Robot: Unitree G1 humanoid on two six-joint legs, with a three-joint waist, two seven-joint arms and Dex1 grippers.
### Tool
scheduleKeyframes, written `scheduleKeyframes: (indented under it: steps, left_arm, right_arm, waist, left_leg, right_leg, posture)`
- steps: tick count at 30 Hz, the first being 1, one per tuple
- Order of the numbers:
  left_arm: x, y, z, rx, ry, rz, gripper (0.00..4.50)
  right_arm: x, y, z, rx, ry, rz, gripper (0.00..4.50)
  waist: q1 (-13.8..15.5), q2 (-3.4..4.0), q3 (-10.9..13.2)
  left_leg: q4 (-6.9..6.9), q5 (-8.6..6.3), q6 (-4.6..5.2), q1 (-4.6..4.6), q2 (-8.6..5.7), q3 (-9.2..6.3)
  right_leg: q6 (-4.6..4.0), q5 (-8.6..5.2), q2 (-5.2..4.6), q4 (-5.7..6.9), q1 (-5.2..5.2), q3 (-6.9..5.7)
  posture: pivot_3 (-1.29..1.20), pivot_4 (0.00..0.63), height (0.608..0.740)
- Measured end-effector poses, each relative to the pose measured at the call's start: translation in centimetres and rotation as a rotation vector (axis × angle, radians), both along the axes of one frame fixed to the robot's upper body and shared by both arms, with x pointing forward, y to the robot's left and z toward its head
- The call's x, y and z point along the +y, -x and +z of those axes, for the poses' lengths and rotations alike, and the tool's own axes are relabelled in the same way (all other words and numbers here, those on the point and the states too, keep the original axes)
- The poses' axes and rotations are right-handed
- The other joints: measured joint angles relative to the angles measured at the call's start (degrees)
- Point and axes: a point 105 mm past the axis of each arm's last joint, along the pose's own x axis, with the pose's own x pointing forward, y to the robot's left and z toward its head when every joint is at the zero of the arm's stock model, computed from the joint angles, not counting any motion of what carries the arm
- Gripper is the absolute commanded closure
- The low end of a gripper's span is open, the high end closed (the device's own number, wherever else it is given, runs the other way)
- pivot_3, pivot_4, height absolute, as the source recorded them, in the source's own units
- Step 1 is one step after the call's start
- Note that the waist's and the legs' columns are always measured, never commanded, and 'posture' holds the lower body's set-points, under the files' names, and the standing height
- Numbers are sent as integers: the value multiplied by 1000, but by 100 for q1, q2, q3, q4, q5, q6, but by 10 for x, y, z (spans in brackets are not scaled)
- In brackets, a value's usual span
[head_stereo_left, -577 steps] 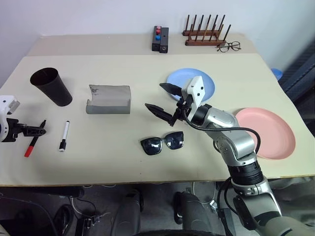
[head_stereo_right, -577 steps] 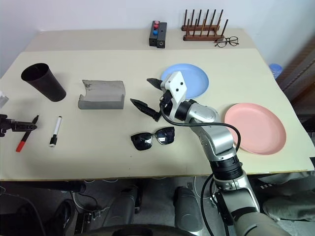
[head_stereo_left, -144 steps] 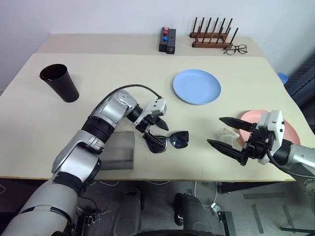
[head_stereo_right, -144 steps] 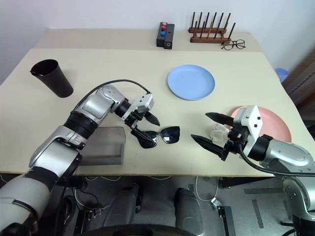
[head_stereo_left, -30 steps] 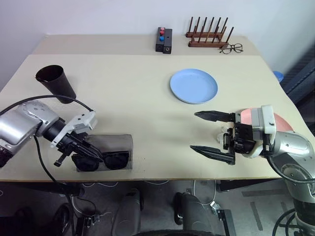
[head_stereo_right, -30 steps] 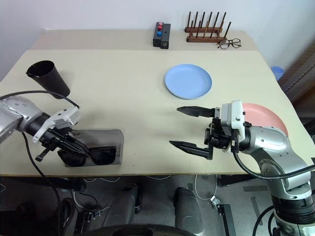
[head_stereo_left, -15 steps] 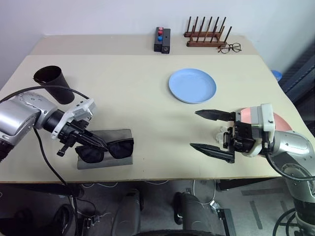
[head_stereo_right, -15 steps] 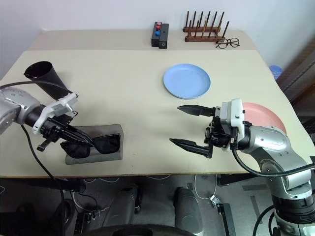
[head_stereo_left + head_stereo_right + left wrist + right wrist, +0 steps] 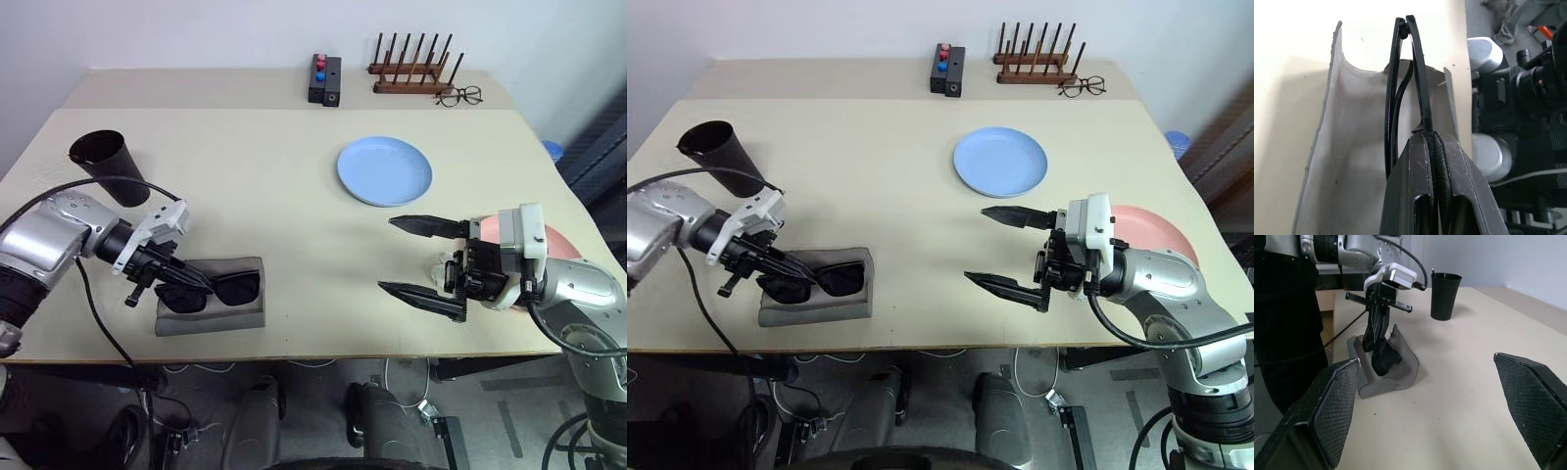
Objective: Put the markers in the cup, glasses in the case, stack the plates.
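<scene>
From the head cameras, the left gripper [image 9: 186, 282] is clamped tight on the chunky black sunglasses [image 9: 217, 291], holding them by the bridge between the lenses just above the grey fabric-like oblong case [image 9: 209, 311] near the table's front edge. The sunglasses' long axis runs left to right, in line with the case's length, so the coming move is judged a short lowering into the trough. The right gripper [image 9: 1004, 250] hangs well apart with its jaws spread wide and nothing between them, near the pink round plate [image 9: 1161, 231]; the light blue round plate [image 9: 384, 170] and the tall black-brown tumbler [image 9: 108, 167] lie farther back.

The left wrist view looks along the shut fingers [image 9: 1422, 191] gripping the thin frame edge-on over the case's open interior [image 9: 1349, 147].

The right wrist view shows the sunglasses [image 9: 1383, 357] apparently partly inside the case, though contact is hard to judge.
</scene>
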Motion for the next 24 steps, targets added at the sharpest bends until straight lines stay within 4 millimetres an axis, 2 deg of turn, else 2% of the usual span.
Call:
scheduleKeyframes:
  steps: [9,18,24]
  left_arm:
    - [-3,3,-16,45,-8,-29,4441]
    - [-11,12,-9,96,23,-40,4441]
    - [-10,19,-15,158,11,-16,4441]
  right_arm:
    - [-1,-2,0,3,2,-16,0]
    - [-1,-3,-1,9,1,-26,0]
    - [-1,-3,-2,19,3,-26,0]
  waist:
    - [1,0,0]
    - [2,0,0]
    - [-1,0,0]
  left_leg:
    - [1,0,0,-1,0,0]
    - [1,0,0,-1,0,0]
    - [1,0,0,0,0,0]
  right_leg:
    - [0,0,0,0,0,0]
    - [0,0,0,0,0,0]
    - [0,0,0,0,0,0]
  posture:
    - [0,150,740]
    - [0,150,740]
    - [0,150,740]
